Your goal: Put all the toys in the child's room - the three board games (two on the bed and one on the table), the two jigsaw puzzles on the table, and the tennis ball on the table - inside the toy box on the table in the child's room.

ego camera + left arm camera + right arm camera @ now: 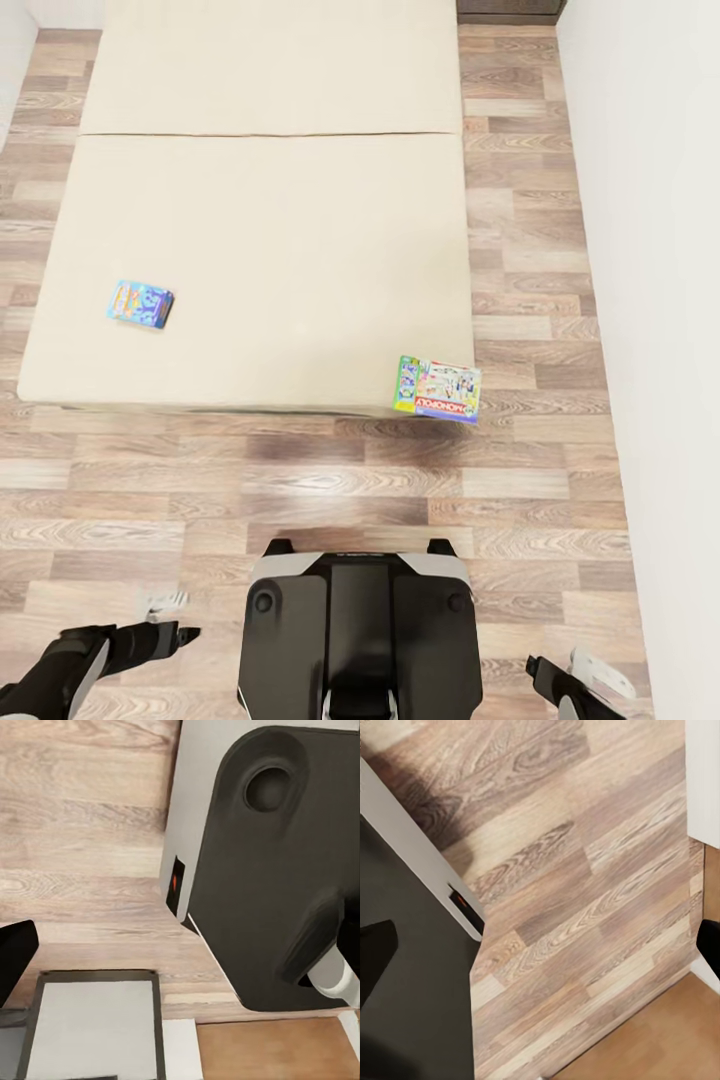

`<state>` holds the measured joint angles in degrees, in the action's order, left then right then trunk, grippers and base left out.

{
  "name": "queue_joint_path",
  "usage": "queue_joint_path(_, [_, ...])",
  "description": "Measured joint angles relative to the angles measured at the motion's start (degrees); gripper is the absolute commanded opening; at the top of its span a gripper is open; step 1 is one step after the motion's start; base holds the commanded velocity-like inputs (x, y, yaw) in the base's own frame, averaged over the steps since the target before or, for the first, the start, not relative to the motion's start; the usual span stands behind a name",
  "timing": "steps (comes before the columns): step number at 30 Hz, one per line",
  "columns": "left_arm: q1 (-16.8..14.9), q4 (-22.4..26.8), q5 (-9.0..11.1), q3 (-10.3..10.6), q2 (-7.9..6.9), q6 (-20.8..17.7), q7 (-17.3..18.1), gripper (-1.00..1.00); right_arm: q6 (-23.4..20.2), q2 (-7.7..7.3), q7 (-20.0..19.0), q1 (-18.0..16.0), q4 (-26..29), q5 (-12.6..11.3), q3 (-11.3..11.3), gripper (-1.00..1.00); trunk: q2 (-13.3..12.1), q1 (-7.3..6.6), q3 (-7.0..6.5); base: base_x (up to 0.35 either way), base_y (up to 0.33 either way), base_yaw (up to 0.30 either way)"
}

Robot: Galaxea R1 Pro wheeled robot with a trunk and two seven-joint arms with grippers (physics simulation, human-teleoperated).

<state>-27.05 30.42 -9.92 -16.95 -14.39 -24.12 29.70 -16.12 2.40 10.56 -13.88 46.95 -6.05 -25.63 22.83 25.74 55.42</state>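
Wood-plank floor (300, 480) lies around the bed (270, 240). On it, a small blue board game (141, 304) sits at 10 o'clock, and the MONOPOLY box (437, 390) hangs off the corner at 1 o'clock. Both the left gripper (165, 615) and the right gripper (590, 675) hang low by the robot's base (360, 630); how wide they are cannot be told.

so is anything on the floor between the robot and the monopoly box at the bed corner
Nothing visible stands in the way. Bare wood-plank floor lies between the robot's base and the Monopoly box, which overhangs the near right corner of the bed. The small blue board game lies apart, on the mattress's left side.
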Motion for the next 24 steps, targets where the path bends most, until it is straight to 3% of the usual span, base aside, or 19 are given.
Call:
queue_joint_path(6, [0.0, -1.1, 0.0, -0.2, 0.45, 1.5, -2.0, 1.0, 0.9, -0.13, 0.0, 0.0, -0.7, 0.1, 0.6, 1.0, 0.0, 0.0, -0.56, 0.0, 0.0, 0.0])
queue_joint_path(16, [0.0, -7.1, -0.1, -1.0, 1.1, 7.9, -4.2, 1.0, 1.3, -0.42, 0.1, 0.0, -1.3, 0.1, 1.3, 1.0, 0.0, 0.0, -1.48, 0.0, 0.0, 0.0])
queue_joint_path(24, [0.0, -8.5, 0.1, -1.2, 1.3, 10.0, -11.4, 1.0, 2.3, -0.43, 0.2, 0.0, -3.2, 0.2, 1.4, 1.0, 0.0, 0.0, -2.22, 0.0, 0.0, 0.0])
